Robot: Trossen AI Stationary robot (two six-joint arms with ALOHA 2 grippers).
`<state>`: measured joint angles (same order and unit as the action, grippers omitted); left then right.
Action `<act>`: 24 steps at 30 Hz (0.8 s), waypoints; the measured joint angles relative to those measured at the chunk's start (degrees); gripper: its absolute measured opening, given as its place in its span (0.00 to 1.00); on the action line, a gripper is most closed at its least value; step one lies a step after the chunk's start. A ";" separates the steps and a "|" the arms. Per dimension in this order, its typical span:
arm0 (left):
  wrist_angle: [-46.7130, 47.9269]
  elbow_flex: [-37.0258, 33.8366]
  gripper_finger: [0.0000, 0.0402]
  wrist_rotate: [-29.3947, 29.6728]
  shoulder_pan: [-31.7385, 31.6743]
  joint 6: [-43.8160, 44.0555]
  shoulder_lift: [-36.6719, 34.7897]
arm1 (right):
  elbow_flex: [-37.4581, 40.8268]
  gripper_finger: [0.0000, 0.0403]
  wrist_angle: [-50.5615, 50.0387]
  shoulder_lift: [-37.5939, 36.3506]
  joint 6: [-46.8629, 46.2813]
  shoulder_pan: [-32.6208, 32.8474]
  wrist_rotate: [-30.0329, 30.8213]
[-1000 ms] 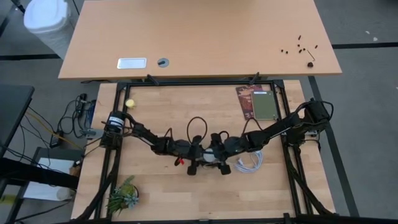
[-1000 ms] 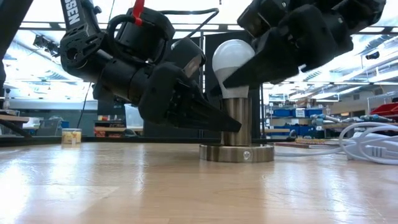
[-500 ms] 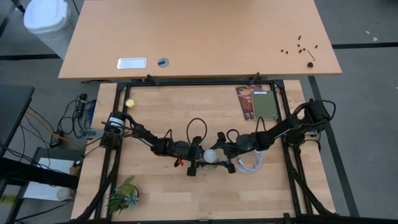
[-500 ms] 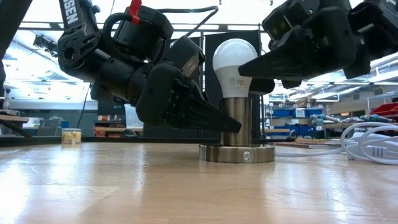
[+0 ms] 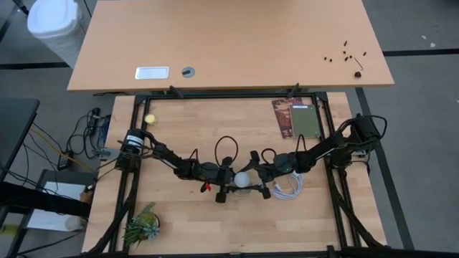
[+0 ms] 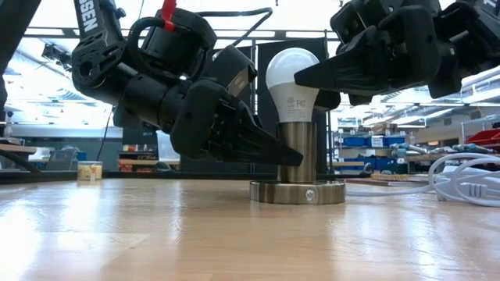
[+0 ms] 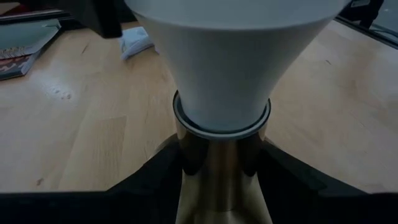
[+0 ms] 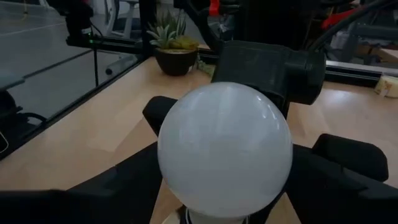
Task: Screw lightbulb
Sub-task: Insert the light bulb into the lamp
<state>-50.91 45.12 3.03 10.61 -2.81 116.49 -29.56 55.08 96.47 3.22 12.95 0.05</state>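
Observation:
The white lightbulb (image 6: 291, 84) stands upright in a metal socket (image 6: 298, 191), a round flat base with an upright column, in the middle of the wooden table (image 5: 215, 129). My left gripper (image 6: 291, 156) comes from the table's left, shut on the socket's column below the bulb. Coming from the table's right, my right gripper (image 6: 301, 78) is open around the bulb's globe. From above, the bulb (image 5: 244, 178) shows between my left gripper (image 5: 235, 180) and my right gripper (image 5: 253, 178). My left gripper pinches the socket's column (image 7: 221, 177) between its two fingers, just under the bulb's neck (image 7: 221, 93). The fingers slant slightly down from the table's left. The socket's base rests flat on the table. My right gripper has the bulb's globe (image 8: 224, 149) between its two fingers (image 8: 134, 183), one on each side. The fingers come nearly level from the table's right and reach about the globe's middle (image 6: 308, 78). The bulb stands upright in the socket.
A white plug with coiled cord (image 5: 287, 188) lies just right of the socket. A booklet and card (image 5: 297, 118) lie at the far right. A potted plant (image 5: 142, 226) stands near left, and a small yellow thing (image 5: 150, 119) far left.
My right gripper has tipped up from slanting down over the bulb to nearly level. It has also drawn back a little toward the table's right, so the bulb's top now shows from above. The bulb and socket stay in place.

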 joint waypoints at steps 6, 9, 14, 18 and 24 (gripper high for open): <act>-0.16 0.00 0.46 0.94 0.03 0.02 0.00 | -0.04 0.77 -0.01 0.00 -0.20 0.00 -0.02; -0.27 0.00 0.46 2.16 0.07 0.02 0.00 | -0.11 0.77 -0.32 0.00 -0.11 0.00 0.51; -0.59 0.00 0.46 4.93 0.07 1.52 0.02 | -0.15 0.77 -0.84 0.00 0.00 -0.76 1.50; -0.81 0.00 0.46 6.06 0.07 2.90 0.02 | -0.15 0.77 -1.10 0.00 0.00 -1.20 2.08; -1.78 -0.02 0.46 6.34 -0.04 3.04 0.09 | -0.17 0.77 -2.02 0.00 0.24 -1.58 2.83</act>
<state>-52.69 45.10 9.37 10.57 0.23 116.57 -29.74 53.06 96.47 3.46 11.37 2.88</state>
